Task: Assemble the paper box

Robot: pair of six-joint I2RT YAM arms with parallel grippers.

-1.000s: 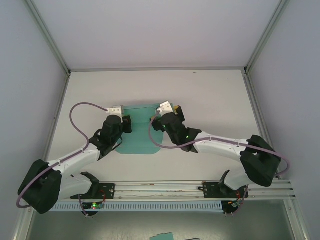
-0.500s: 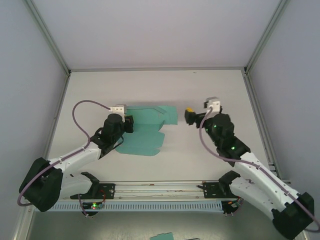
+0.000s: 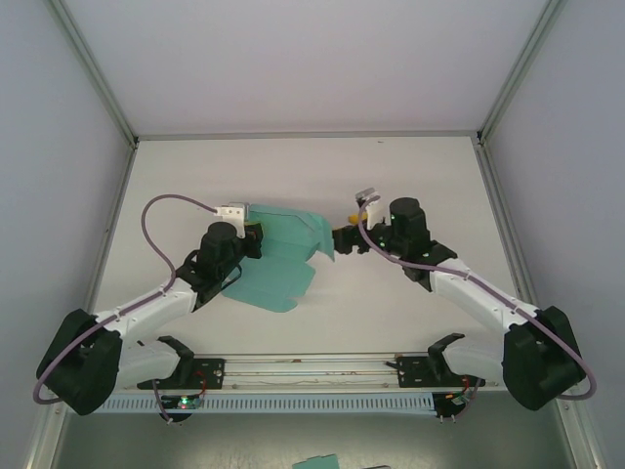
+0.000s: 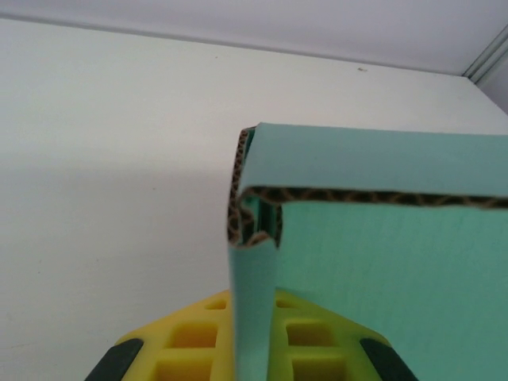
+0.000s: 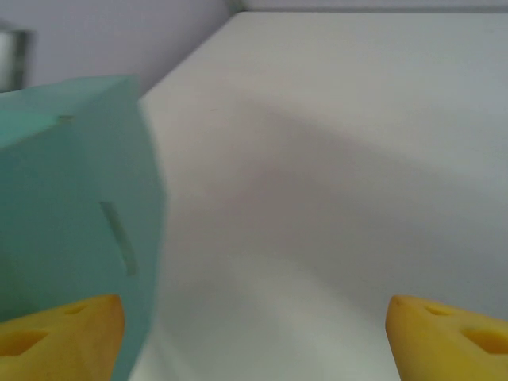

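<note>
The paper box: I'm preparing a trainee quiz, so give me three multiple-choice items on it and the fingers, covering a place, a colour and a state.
1. Where is the paper box?
A. far right corner
B. left of centre, at the left fingers
C. on the rail by the bases
2. What colour are the fingers?
A. yellow
B. red
C. blue
3. How do the right fingers stand?
A. shut on the box
B. shut on nothing
C. open, beside the box

B: the top view shows it there, its card edge pinched.
A: both wrist views show yellow.
C: a wide gap holds nothing.
</note>
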